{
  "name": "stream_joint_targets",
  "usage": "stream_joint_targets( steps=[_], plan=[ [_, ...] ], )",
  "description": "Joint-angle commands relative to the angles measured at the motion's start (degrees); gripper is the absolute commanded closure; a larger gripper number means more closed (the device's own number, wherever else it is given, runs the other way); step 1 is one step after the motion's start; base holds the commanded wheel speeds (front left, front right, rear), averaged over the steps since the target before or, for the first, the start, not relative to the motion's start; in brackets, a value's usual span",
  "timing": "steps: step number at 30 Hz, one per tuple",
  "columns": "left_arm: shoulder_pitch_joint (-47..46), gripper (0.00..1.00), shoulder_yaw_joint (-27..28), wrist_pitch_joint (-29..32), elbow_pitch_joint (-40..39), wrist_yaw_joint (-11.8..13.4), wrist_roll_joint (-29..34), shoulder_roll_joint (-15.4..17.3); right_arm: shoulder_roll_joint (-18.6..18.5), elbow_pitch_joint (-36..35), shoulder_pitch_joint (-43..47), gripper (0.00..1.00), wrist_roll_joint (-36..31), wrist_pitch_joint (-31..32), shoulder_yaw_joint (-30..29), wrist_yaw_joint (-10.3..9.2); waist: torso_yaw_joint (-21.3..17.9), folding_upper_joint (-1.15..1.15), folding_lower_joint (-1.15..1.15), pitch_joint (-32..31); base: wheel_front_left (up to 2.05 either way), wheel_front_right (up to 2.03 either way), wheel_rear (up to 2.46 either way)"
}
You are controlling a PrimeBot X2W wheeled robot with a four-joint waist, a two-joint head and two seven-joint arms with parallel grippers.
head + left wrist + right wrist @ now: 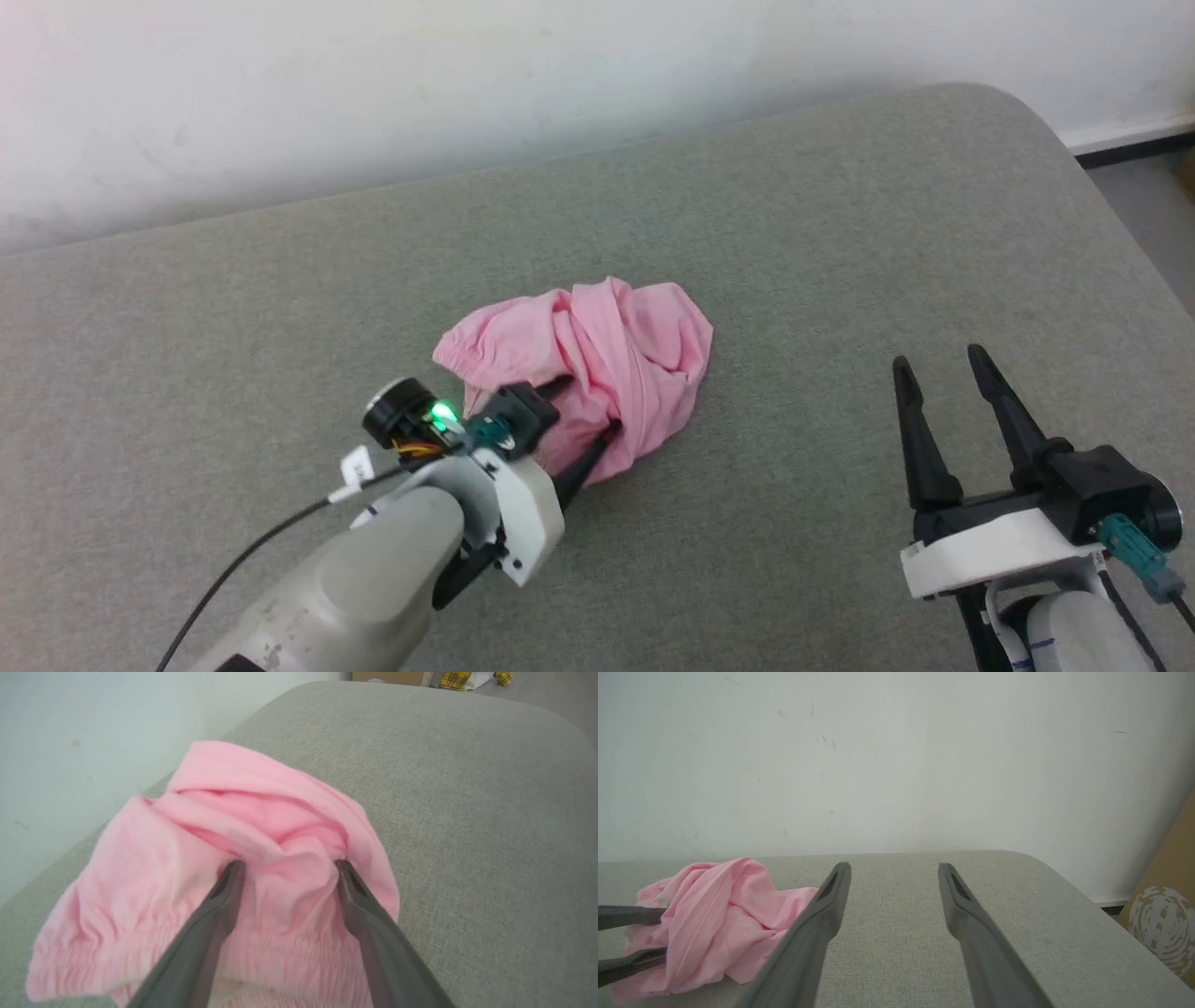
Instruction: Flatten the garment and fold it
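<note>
The garment (635, 345) is a crumpled light-pink heap near the middle of the grey padded surface (822, 243); a gathered edge shows at its near side (261, 812). My left gripper (588, 406) is open and pushed into the heap's near-left side. Its two fingers stand wide apart on either side of a raised bunch of fabric (287, 882). My right gripper (938, 359) is open and holds nothing, well to the right of the garment (719, 914) above bare surface. The left gripper's fingers (626, 915) also show in the right wrist view. No white label is visible on the garment.
A white wall (467, 84) runs along the surface's far edge. The surface's rounded far-right corner (1008, 103) drops to the floor (1148, 196). A cardboard box (1164, 924) leans past that corner. Something yellow and checked (455, 678) lies on the floor.
</note>
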Motion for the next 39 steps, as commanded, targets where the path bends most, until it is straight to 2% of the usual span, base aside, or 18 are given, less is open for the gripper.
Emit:
stream_joint_targets(
  steps=[1, 4, 7, 13, 16, 20, 24, 31, 35, 39],
  plan=[
    [0.0, 0.0, 0.8, -0.7, 0.3, -0.1, -0.8, 0.1, 0.1, 0.2, 0.5, 0.0, -0.1, -0.3, -0.2, -0.05, 1.8, 0.0, 0.0, -1.6, 0.0, 0.0, 0.0],
    [0.5, 0.0, 3.6, -1.8, -0.6, 0.8, -2.5, 0.1, 0.1, 0.4, 0.9, 0.0, -0.8, -0.3, -0.8, -0.05, 4.1, 0.0, 0.0, -3.4, 0.0, 0.0, 0.0],
    [1.9, 0.0, 7.7, -2.3, -3.6, 2.8, -4.4, 0.8, 0.1, 0.6, 1.6, 0.0, -1.6, -0.3, -1.0, -0.05, 6.3, 0.0, 0.0, -5.3, 0.0, 0.0, 0.0],
    [9.4, 0.0, 20.5, -2.4, -17.2, 8.5, -5.7, 3.8, 0.1, 0.6, 3.4, 0.0, -1.8, -0.1, -1.9, -0.05, 10.3, 0.0, 0.0, -7.9, 0.0, 0.0, 0.0],
    [15.8, 0.0, 26.2, -2.4, -23.8, 10.5, -5.0, 4.0, 0.1, 0.9, 4.5, 0.0, -0.9, -0.1, -1.5, -0.05, 11.6, 0.0, 0.0, -8.8, 0.0, 0.0, 0.0],
    [25.5, 0.0, 32.5, -2.4, -30.9, 12.8, -3.1, 2.3, 0.1, 1.3, 6.1, 0.0, -0.9, -0.1, -1.5, -0.05, 12.6, 0.0, 0.0, -9.7, 0.0, 0.0, 0.0],
    [33.9, 0.0, 38.5, -2.4, -36.3, 14.6, 0.6, -1.4, 0.1, 0.6, 7.3, 0.0, -0.5, -0.2, -1.1, -0.05, 13.3, 0.0, 0.0, -10.0, 0.0, 0.0, 0.0],
    [43.5, 0.0, 43.4, -2.4, -39.4, 13.5, 9.3, -6.8, 0.1, -1.4, 8.7, 0.0, -0.4, -0.3, 0.5, -0.05, 13.5, 0.0, 0.0, -10.2, 0.0, 0.0, 0.0],
    [44.6, 0.0, 44.5, -2.4, -38.6, 11.4, 12.1, -8.4, 0.1, -2.1, 8.7, 0.0, -0.4, -0.3, 0.4, -0.05, 13.8, 0.0, 0.0, -9.8, 0.0, 0.0, 0.0],
    [44.5, 0.0, 44.0, -2.4, -36.1, 8.3, 14.2, -8.1, 0.1, -2.2, 8.4, 0.0, -0.6, -0.3, 0.6, -0.05, 13.6, 0.0, 0.0, -9.2, 0.0, 0.0, 0.0]
  ],
)
